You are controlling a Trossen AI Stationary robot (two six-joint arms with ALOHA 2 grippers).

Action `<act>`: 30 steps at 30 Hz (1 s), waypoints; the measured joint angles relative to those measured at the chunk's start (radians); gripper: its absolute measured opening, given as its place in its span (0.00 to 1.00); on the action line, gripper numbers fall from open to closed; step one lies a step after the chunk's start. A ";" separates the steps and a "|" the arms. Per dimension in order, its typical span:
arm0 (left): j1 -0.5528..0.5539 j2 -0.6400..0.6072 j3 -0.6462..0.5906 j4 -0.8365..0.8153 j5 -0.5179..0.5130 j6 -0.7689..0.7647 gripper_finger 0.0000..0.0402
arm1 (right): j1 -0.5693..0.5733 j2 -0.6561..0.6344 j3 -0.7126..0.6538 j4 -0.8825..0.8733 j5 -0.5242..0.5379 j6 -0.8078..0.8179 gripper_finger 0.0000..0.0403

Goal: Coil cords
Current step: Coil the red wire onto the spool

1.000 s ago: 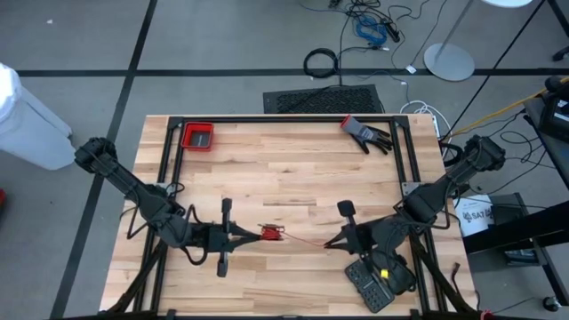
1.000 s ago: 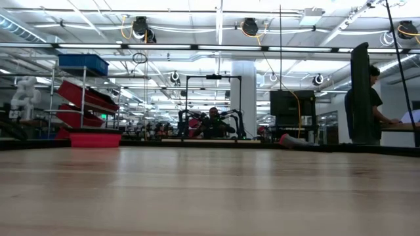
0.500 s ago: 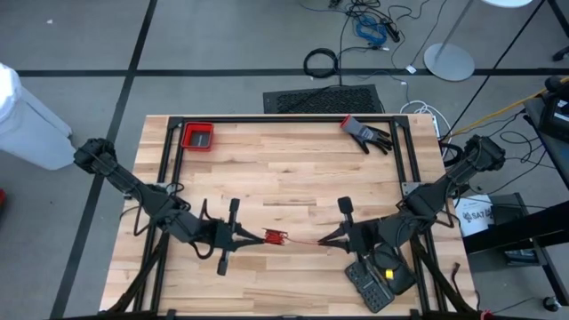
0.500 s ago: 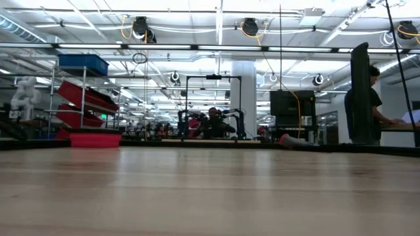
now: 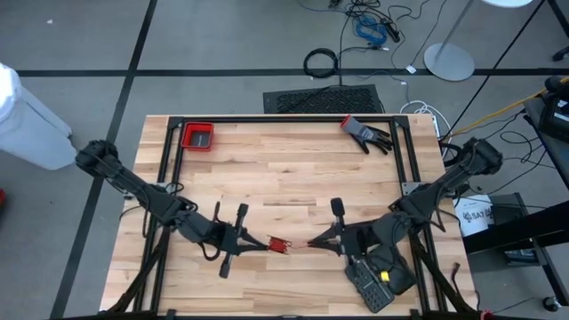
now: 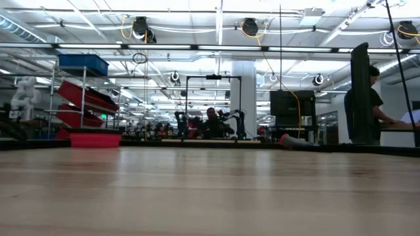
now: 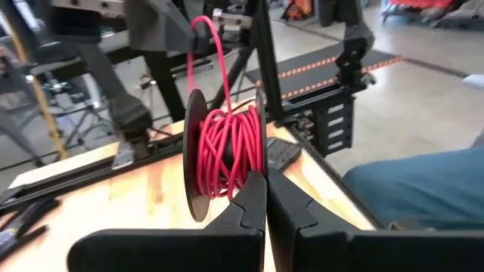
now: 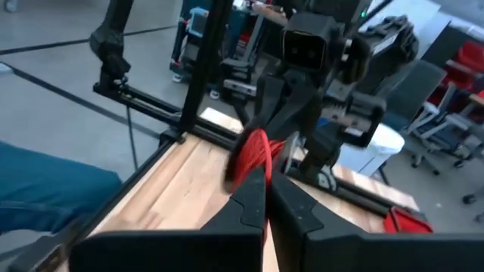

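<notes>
A small reel [image 5: 278, 246] of two black discs with thin red cord [image 7: 227, 151] wound between them hangs above the near middle of the wooden table [image 5: 284, 178]. My left gripper [image 5: 260, 244] is shut on it from the left. My right gripper [image 5: 312, 242] is close to the reel's right side, shut on the cord's free stretch [image 8: 261, 155]. In the right wrist view the reel [image 8: 248, 155] shows just beyond my right fingertips. Neither gripper nor the reel appears in the low view. My left gripper pinches one black disc of the reel at its rim [image 7: 260, 162] between its two fingertips, coming nearly level from the table's left. The reel is lifted clear of the table, discs on edge. My right gripper pinches the red cord [image 8: 265, 168] between its fingertips, coming nearly level from the table's right. A short stretch of cord runs from there to the reel.
A red bin [image 5: 197, 136] stands at the far left and a black-and-red glove [image 5: 366, 133] lies at the far right. A black device with a yellow part [image 5: 378, 277] lies at the near right under my right arm. Black frame rails [image 5: 169, 169] border the table.
Both grippers have closed in on each other. The left has carried the reel toward the table's right and near edge and has turned; the right has moved left toward the reel and rolled. The stretch of cord between them has grown shorter.
</notes>
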 joint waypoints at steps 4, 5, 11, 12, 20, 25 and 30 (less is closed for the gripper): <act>0.025 0.026 0.000 0.044 0.070 -0.022 0.00 | -0.010 0.028 0.000 0.069 0.000 -0.054 0.00; 0.031 0.032 0.000 0.050 0.090 -0.024 0.00 | -0.012 0.034 0.000 0.088 0.001 -0.066 0.00; 0.058 0.065 0.000 0.088 0.175 -0.026 0.00 | -0.028 0.065 0.000 0.179 0.000 -0.126 0.00; 0.061 0.073 0.000 0.102 0.193 -0.026 0.00 | -0.030 0.069 0.000 0.193 0.000 -0.135 0.00; 0.090 0.143 0.000 0.225 0.325 -0.027 0.00 | -0.066 0.128 0.000 0.283 -0.002 -0.153 0.00; 0.107 0.165 0.000 0.276 0.370 -0.027 0.00 | -0.092 0.160 0.000 0.313 -0.022 -0.152 0.00; 0.112 0.165 0.000 0.274 0.378 -0.024 0.00 | -0.115 0.178 0.000 0.333 -0.109 -0.140 0.00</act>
